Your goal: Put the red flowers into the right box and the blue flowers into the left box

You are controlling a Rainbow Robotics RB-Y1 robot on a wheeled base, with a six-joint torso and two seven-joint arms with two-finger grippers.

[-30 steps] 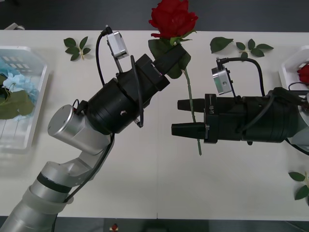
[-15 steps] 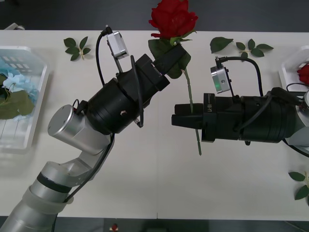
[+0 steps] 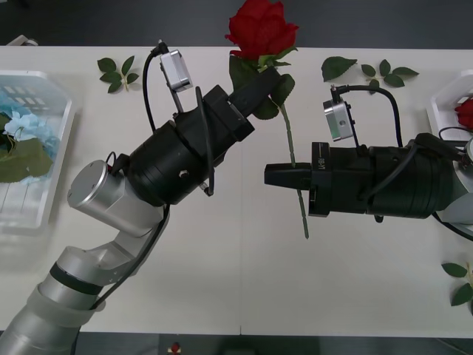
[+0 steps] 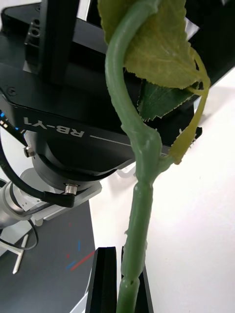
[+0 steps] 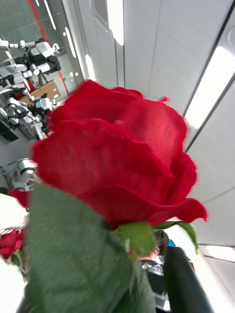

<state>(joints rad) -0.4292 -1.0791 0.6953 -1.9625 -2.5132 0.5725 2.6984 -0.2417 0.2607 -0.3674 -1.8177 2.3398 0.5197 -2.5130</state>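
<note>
you have one red rose [image 3: 260, 28] held up over the middle of the bench [image 3: 222, 281], passing between both arms. the left gripper [image 3: 260, 95] reaches up from the lower left and its black fingers are opening around the stem just under the bloom, among the dark leaves. the right gripper [image 3: 284, 176] comes in level from the right side, and its two black fingers are pinched together on the green stem [image 4: 139, 215] lower down; you can see the stem squeezed between them in the right wrist view. the stem's tip hangs free below the right fingers, over the bench.

counting the red flowers: that one in the air, and at least two more lying in the right box [image 3: 443, 100] at the right edge, where part of a red bloom [image 3: 465, 112] shows. the left wrist view shows the held bloom [image 5: 112, 156] up close, with one big green leaf [image 5: 73, 259] in front of it.

the blue flowers [image 3: 22, 129] lie in the left box [image 3: 44, 200] at the far left of the bench as a pale cluster with large green leaves; you cannot count the separate heads.

loose leaf sprigs on the bench: one [image 3: 117, 72] at upper left, two [image 3: 369, 70] at upper right, one [image 3: 462, 281] at lower right, four in all.

readable writing: "rb-y1" on the left arm's black housing [image 4: 58, 127] in the right wrist view, seen upside down.
</note>
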